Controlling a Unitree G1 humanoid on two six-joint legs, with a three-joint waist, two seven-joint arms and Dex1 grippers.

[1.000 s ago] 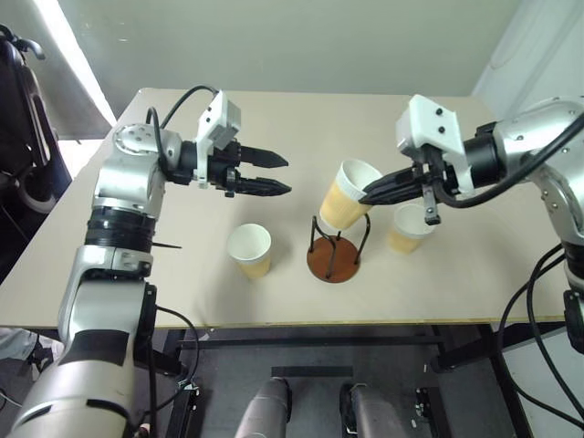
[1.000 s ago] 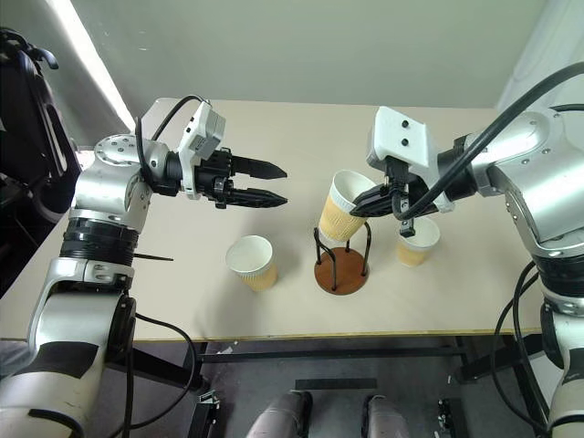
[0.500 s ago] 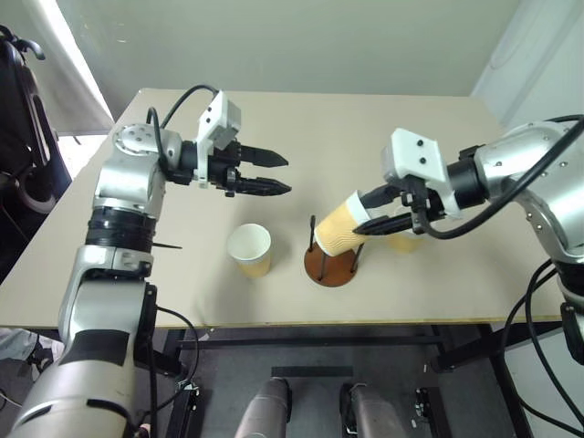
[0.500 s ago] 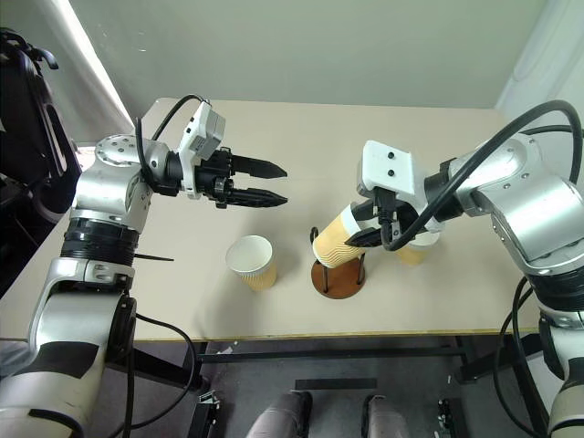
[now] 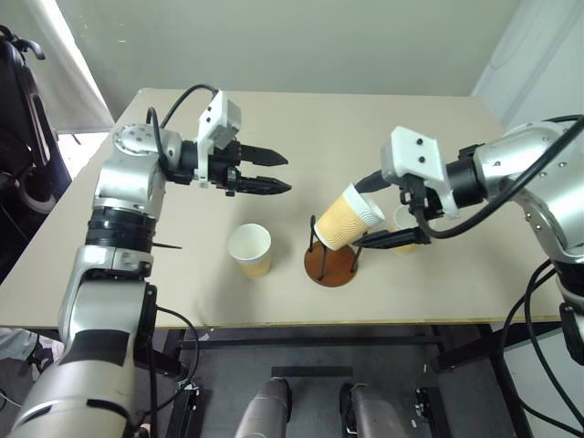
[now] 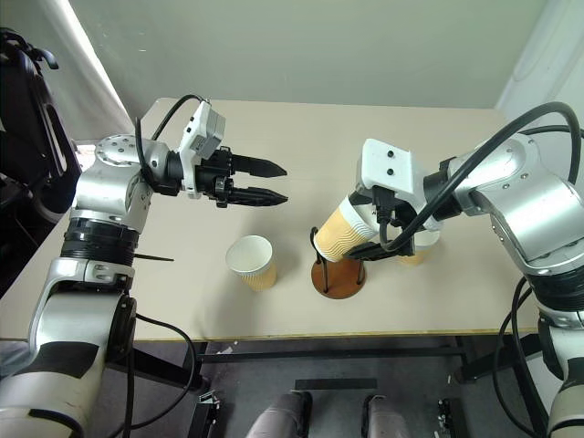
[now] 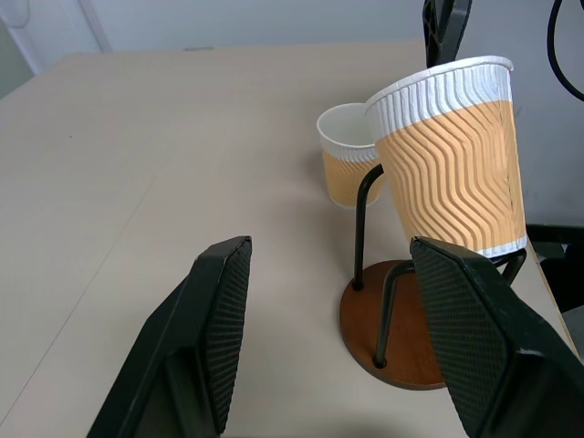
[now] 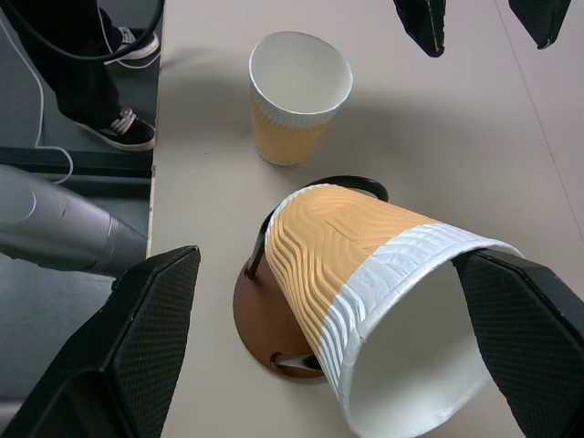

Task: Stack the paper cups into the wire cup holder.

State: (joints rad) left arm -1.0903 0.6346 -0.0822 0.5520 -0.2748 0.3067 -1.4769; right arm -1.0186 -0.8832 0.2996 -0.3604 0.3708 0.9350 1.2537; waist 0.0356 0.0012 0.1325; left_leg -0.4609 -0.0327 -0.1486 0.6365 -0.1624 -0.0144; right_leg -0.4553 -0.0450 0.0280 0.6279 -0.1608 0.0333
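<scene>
Desk (image 5: 182, 301) first: a pale, wide top carrying everything, with the robot standing at its near edge. Above the left half hangs the left hand (image 5: 278, 173), its two black fingers spread and holding nothing. Toward the right edge the right hand (image 5: 376, 208) has its fingers spread wide, one above and one below the tilted cup (image 5: 349, 217), neither visibly pressing on it. That cup leans with its base caught in the wire cup holder (image 5: 330, 258), rim up and angled toward the right edge, not seated straight. The holder stands near the middle of the near edge on its round brown base. A second cup (image 5: 250, 249) stands upright just left of the holder, mouth open. A third cup (image 6: 420, 245) stands behind the right hand, partly hidden. These cups look light and thin-walled, easily crushed by a hard squeeze; the ribbed side should give fair grip. Taking one by the wall just under the rolled rim seems safest.
</scene>
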